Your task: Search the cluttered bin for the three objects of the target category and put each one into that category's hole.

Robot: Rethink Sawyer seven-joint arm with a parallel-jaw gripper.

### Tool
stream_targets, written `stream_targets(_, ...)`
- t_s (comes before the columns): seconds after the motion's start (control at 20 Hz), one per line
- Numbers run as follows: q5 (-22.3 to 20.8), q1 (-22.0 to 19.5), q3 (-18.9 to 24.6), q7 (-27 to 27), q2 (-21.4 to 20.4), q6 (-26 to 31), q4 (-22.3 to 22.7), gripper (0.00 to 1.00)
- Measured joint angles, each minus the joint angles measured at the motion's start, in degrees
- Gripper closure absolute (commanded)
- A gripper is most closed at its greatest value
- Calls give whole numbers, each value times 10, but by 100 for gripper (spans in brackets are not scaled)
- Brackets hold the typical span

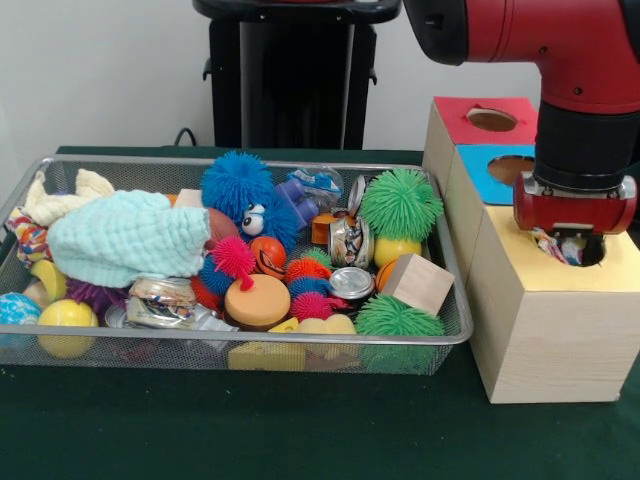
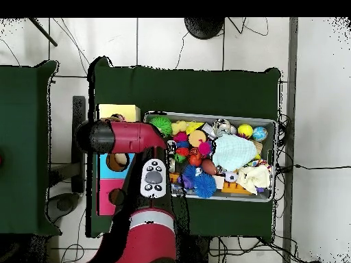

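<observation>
The wire mesh bin (image 1: 300, 341) fills the table's left and middle and is heaped with toys; it also shows in the overhead view (image 2: 219, 115). To its right stands the yellow-topped box (image 1: 545, 340). My gripper (image 1: 570, 245) hangs straight down at the box's round hole (image 1: 597, 252), its tips down inside. It is shut on a small multicoloured rope toy (image 1: 549, 243), which hangs at the hole's left edge. In the overhead view the arm (image 2: 123, 137) hides the hole and the gripper.
A blue-topped box (image 1: 492, 172) and a red-topped box (image 1: 480, 118) stand behind the yellow one. The bin holds a pale green cloth (image 1: 130, 238), a blue spiky ball (image 1: 237, 183), green spiky balls (image 1: 400, 203), a wooden cube (image 1: 417, 283), cans and balls.
</observation>
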Motion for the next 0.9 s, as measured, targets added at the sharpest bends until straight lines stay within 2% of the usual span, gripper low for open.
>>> stream_targets(0.35, 1, -2, 0, 0, -19, -11, 20, 0)
stream_targets(0.9, 2, -3, 2, 0, -24, -30, 31, 0)
